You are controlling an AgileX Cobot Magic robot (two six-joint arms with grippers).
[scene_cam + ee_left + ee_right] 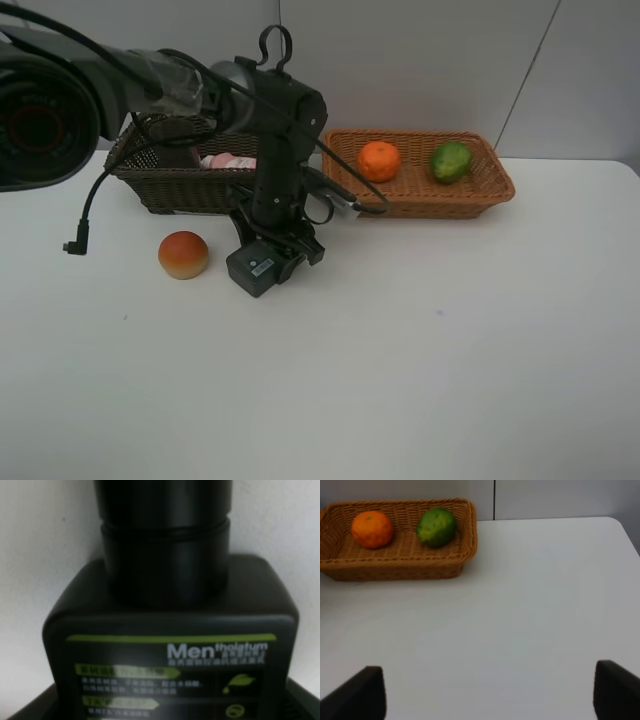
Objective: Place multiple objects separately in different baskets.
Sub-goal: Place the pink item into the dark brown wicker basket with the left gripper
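Grasp step. The left gripper (283, 247) sits over the dark grey bottle (262, 268), which lies on the table (420, 350) just in front of the dark brown basket (170, 186). We cannot tell whether its jaws are closed on the bottle. The right gripper (487, 692) is spread wide and empty. We judge that the next move calls for a firm hold, then a lift over that basket's near wall.

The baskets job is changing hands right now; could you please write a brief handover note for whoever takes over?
The left claw is down on the dark grey bottle, which lies on the table; whether it grips cannot be told.
The right claw is open and empty above the table.
Done: orange and lime in the light basket; pink bottle in the dark basket.
Left: dark grey bottle and peach, both on the table. The mauve cup is not visible.
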